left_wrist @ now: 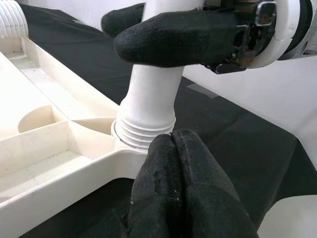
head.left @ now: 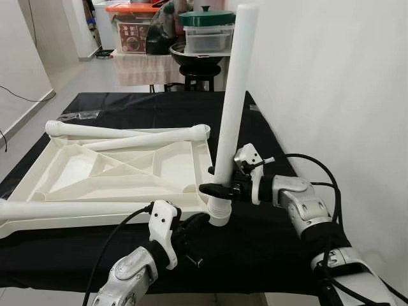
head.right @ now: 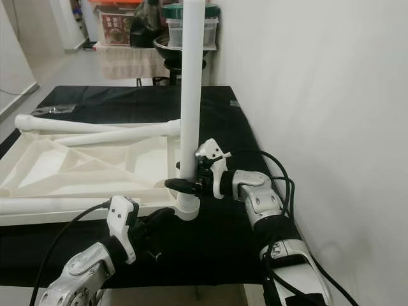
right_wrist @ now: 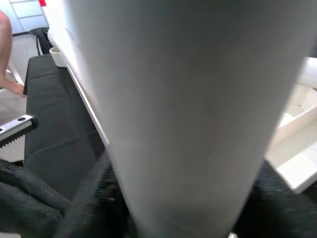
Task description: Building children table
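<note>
A white table top [head.left: 115, 172] lies upside down on a black cloth. At its near right corner a white table leg [head.left: 236, 95] stands upright, its threaded end [left_wrist: 143, 131] sitting in the corner socket. My right gripper [head.left: 220, 182] is shut on the leg's lower part, one finger [left_wrist: 173, 42] across it, and the leg [right_wrist: 183, 99] looms close in the right wrist view. My left gripper [head.left: 197, 223] is shut with nothing in it, its tips [left_wrist: 173, 144] right at the socket just below the threads.
Two loose legs [head.left: 127, 132] lie along the top's far edge and another [head.left: 64, 209] along its near left edge. A white wall [head.left: 331, 76] rises close on the right. A stool with containers [head.left: 197, 38] stands behind the table. A person's bare foot [right_wrist: 6, 54] stands on the floor.
</note>
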You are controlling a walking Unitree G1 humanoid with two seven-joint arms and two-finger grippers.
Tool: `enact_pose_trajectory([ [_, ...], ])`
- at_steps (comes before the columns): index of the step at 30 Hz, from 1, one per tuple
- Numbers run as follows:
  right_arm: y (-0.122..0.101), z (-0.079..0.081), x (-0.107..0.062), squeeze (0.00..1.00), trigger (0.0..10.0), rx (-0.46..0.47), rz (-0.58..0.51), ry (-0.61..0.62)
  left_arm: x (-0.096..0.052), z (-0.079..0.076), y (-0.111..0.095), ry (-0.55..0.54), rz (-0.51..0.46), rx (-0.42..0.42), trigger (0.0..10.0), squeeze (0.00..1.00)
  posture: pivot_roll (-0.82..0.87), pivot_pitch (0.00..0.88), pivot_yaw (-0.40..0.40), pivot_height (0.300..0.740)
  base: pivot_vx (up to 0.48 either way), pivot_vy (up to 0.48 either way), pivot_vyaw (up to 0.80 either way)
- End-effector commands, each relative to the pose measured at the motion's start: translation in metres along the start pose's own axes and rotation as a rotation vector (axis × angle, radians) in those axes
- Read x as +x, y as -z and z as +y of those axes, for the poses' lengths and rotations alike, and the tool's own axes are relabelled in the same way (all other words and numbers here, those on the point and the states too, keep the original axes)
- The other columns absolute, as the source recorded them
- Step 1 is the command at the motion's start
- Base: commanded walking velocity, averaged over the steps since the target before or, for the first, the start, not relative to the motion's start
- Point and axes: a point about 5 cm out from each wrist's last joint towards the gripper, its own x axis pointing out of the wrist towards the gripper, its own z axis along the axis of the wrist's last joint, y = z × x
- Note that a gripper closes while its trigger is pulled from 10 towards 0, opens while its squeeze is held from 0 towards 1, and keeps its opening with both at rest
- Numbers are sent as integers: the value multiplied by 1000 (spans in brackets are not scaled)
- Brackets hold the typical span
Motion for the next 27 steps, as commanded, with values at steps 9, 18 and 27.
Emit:
enact_pose_trajectory([
  [9, 12, 9, -1, 0, 0, 26, -48, 66, -2, -1, 5, -6, 6, -11, 10000, 0, 67, 0, -62, 740, 0, 0, 0],
  [18, 52, 35, 14, 0, 0, 210, -9, 818, -6, 5, 6, -12, 14, 0, 10000, 0, 16, 0, -34, 740, 0, 0, 0],
  [27, 55, 45, 22, 875, 10000, 170, 57, 783, -3, 6, 3, -24, 3, 7, 10000, 0, 47, 0, -50, 740, 0, 0, 0],
])
